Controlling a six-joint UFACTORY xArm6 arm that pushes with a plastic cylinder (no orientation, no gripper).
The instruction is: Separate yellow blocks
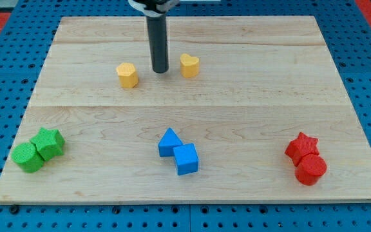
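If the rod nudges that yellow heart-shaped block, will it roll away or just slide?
Probably slide: the yellow heart block sits flat on the smooth wooden board, so rolling seems unlikely. It looks small and light, so it may twist if my tip, just to its left, hits off-centre.

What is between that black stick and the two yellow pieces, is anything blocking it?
Nothing visible. My tip stands in the gap between the yellow hexagon block on the view's left and the yellow heart block on the view's right, with only bare board on either side of it.
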